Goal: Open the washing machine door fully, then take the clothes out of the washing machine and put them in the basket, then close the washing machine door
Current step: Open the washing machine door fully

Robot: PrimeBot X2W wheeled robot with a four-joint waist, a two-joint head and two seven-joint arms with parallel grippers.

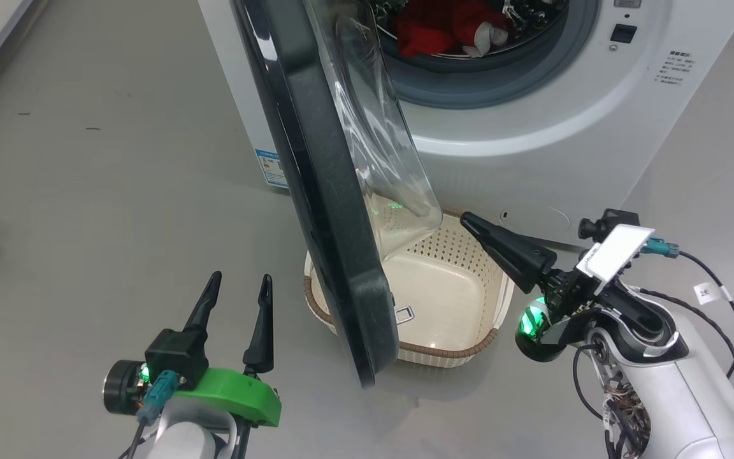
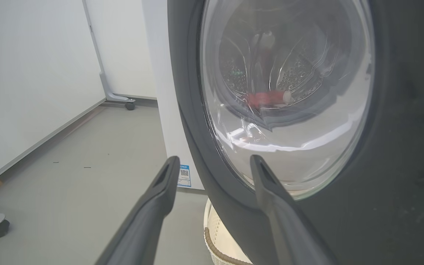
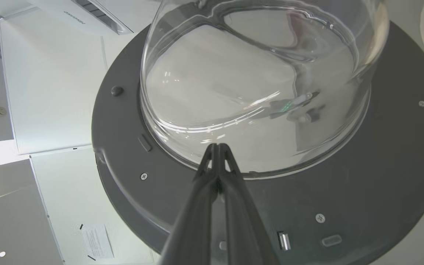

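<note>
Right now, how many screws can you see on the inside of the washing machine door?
3 screws on the washing machine door: one left of the right gripper, one right of it, one near the right rim. Others may hide behind its fingers.

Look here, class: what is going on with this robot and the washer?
A two-armed robot is working on a washing machine whose door stands partly open, its lower edge over the basket. The right gripper, shut, points at the door's inner side beside the glass bowl; the left gripper hangs open outside it. Red clothes lie in the drum and the basket is empty.
</note>
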